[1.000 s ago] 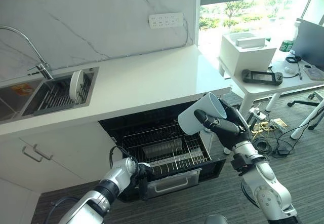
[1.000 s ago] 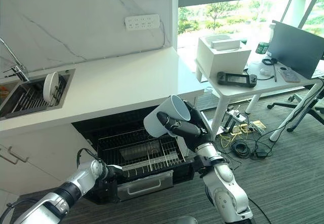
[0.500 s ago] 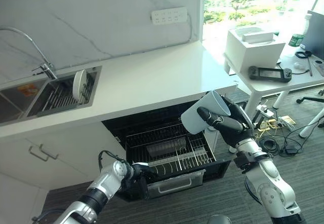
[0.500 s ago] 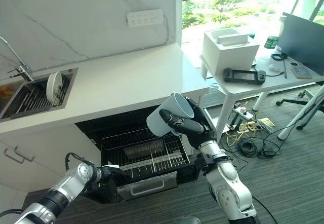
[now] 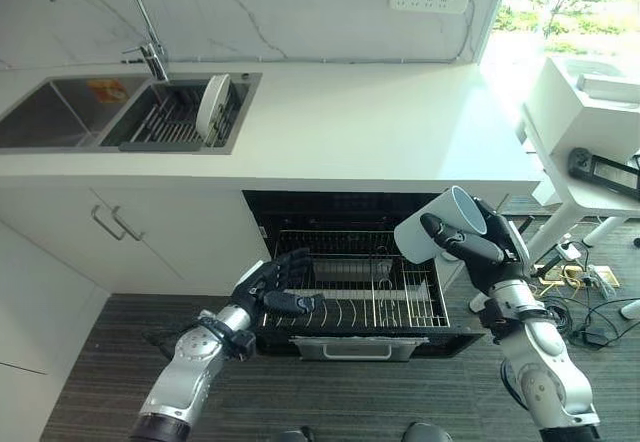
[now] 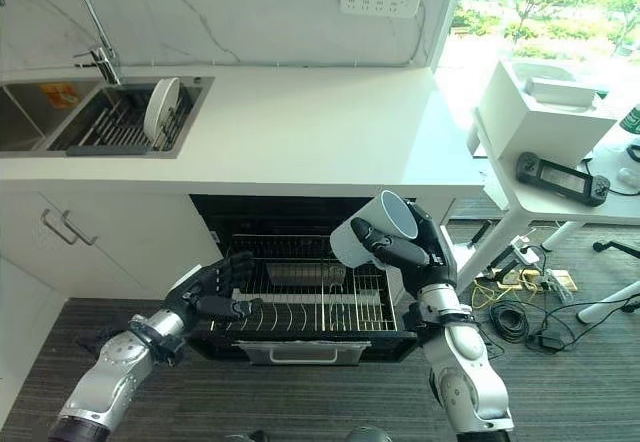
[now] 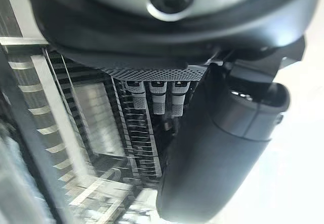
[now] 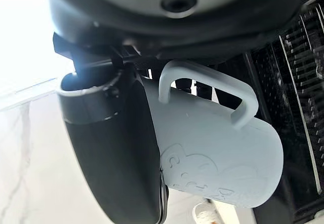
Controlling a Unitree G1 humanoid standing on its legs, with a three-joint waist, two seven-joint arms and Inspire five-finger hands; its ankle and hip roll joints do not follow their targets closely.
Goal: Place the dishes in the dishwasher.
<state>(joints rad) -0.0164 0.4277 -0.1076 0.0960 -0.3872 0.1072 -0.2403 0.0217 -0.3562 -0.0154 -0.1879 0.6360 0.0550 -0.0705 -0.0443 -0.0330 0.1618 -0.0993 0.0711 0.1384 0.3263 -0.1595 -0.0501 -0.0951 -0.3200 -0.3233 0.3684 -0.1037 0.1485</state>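
My right hand (image 5: 487,255) is shut on a pale blue mug (image 5: 433,233), which tilts on its side above the right end of the pulled-out dishwasher rack (image 5: 350,297). In the right wrist view the mug (image 8: 212,158) lies against the thumb (image 8: 114,148), handle outward. My left hand (image 5: 272,287) hovers open at the rack's front left corner, fingers spread over the wires and holding nothing. The rack (image 7: 96,107) shows past that hand's fingers in the left wrist view. A white plate (image 5: 212,107) stands on edge in the drying rack of the sink (image 5: 60,127).
The dishwasher's drawer front (image 5: 356,346) with its handle juts out over the grey carpet. A white countertop (image 5: 380,122) runs above it, with cabinet doors (image 5: 120,227) to the left. At the right stand a white table (image 5: 600,187) with a white box (image 5: 590,102), and cables (image 5: 585,307) on the floor.
The camera has swung to face the counter squarely. My left hand has risen from the drawer front to the rack's front left corner, fingers still spread. The right hand still holds the mug.
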